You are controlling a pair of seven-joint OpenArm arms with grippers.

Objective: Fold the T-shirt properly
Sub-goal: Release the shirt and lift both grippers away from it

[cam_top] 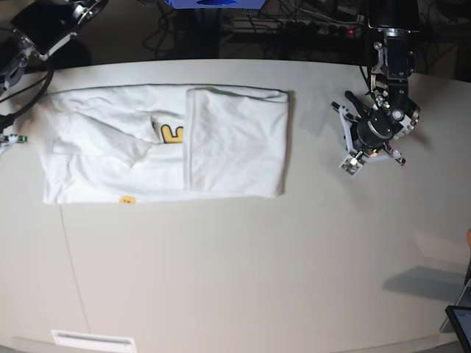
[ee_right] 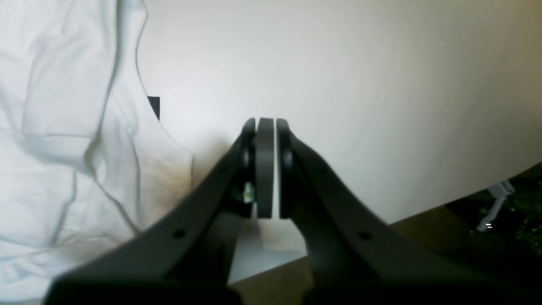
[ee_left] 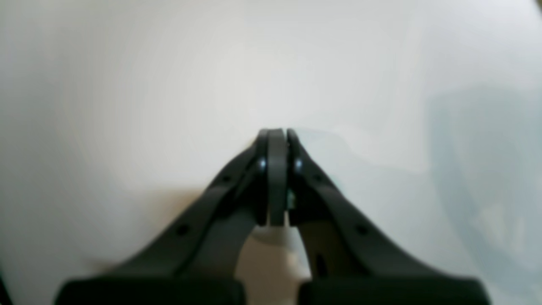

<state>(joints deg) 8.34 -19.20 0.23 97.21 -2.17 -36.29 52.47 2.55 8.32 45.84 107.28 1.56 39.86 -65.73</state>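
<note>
The white T-shirt [cam_top: 235,140] lies partly folded on the table at the upper left of the base view, with a bit of yellow print [cam_top: 171,134] showing in a gap between folded parts. In the right wrist view the shirt [ee_right: 63,140] fills the left side, creased, with its small dark neck label [ee_right: 153,106] at the edge. My right gripper [ee_right: 266,123] is shut and empty over bare table by the shirt's left end in the base view. My left gripper [ee_left: 277,133] is shut and empty over bare table; in the base view it [cam_top: 375,129] hangs right of the shirt.
The beige table [cam_top: 235,279] has its edge and dark floor in the right wrist view [ee_right: 487,220]. The right arm [cam_top: 44,26] and its cables enter at the base view's top left. Cables and boxes [cam_top: 294,26] lie behind the table. A dark device corner [cam_top: 460,320] shows at the bottom right.
</note>
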